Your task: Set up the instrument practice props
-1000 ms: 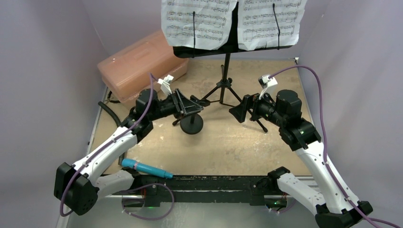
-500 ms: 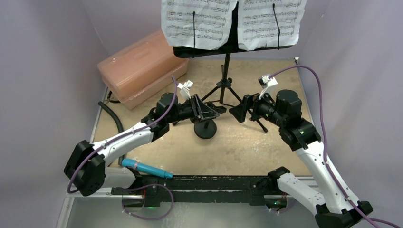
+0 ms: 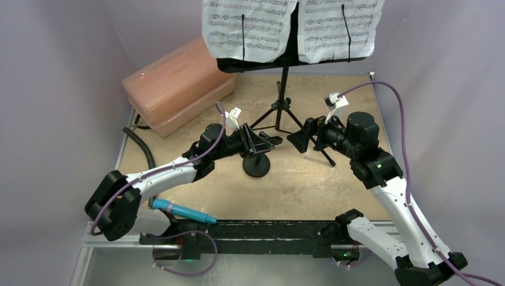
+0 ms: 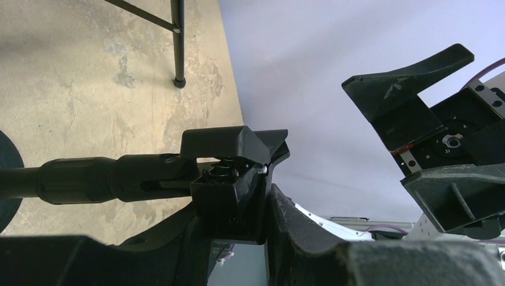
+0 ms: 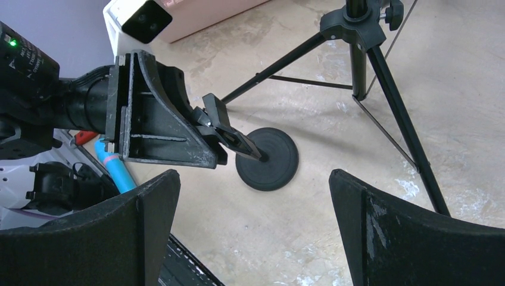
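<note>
The left end effector (image 3: 257, 143) is clenched on the clip end of the small mic stand (image 3: 256, 165). The stand's round base sits low over the desk (image 3: 309, 190), just in front of the tripod music stand (image 3: 284, 89); whether the base touches the surface is unclear. The right end effector (image 3: 302, 136) hangs released, jaws wide, close on the right. Two sheet-music pages (image 3: 250, 27) rest on the music stand. The cyan microphone (image 3: 181, 210) lies at the desk's near edge.

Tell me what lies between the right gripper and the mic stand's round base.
Nothing: only bare table separates the right gripper from the mic stand's round base, as the top external view shows.
</note>
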`<state>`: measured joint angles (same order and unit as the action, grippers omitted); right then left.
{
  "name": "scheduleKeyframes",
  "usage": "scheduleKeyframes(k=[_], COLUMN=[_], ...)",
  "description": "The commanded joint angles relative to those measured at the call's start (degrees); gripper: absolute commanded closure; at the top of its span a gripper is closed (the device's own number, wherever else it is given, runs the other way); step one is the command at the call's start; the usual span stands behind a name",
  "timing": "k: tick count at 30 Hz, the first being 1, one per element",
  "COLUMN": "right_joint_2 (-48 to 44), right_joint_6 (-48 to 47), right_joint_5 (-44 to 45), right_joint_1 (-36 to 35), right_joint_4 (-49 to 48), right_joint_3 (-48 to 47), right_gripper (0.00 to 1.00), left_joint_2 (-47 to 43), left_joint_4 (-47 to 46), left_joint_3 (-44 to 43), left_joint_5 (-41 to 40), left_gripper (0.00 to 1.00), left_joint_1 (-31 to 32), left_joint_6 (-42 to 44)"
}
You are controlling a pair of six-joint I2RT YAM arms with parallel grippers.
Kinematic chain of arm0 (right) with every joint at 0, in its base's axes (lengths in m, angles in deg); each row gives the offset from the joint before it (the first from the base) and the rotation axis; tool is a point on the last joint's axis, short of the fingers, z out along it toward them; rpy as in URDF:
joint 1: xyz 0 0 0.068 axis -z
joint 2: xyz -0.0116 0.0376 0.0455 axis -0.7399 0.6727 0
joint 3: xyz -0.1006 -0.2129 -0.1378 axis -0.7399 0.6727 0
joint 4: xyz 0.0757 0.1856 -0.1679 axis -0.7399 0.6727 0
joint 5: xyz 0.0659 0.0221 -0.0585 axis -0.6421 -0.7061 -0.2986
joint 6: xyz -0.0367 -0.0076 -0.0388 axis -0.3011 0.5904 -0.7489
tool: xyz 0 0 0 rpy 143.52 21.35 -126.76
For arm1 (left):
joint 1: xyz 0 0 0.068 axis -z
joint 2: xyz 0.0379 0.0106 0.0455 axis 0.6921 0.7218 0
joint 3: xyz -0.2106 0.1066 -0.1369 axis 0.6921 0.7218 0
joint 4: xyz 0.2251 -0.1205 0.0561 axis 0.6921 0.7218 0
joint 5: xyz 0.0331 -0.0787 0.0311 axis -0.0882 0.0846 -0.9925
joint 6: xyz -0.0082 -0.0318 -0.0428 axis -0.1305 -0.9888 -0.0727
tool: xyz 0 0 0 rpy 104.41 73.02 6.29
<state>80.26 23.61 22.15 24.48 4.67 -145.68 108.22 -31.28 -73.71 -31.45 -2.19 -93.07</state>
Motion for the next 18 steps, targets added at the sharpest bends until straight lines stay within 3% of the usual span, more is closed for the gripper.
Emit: scheduleKeyframes(k=[1, 11, 18], right_joint_2=[0.3, 0.3, 0.2], right_joint_6=[0.2, 0.3, 0.3], right_joint_5=[-0.4, -0.5, -0.6], right_joint_1=[-0.1, -0.1, -0.1], right_joint_4=[-2.4, -2.5, -2.7], right_joint_3=[-2.6, -2.4, -2.1], right_gripper=[0.02, 0.02, 0.02], left_joint_2=[-1.3, -4.5, -6.1], left_joint_4=[-7.2, 1.3, 5.4], left_joint_3=[0.1, -0.4, -0.8], left_joint_5=[-1.8, -4.3, -5.4], left_gripper=[0.8, 0.13, 0.04], left_joint_1=[0.3, 0.4, 0.4], left_joint_6=[0.0, 2.1, 3.9])
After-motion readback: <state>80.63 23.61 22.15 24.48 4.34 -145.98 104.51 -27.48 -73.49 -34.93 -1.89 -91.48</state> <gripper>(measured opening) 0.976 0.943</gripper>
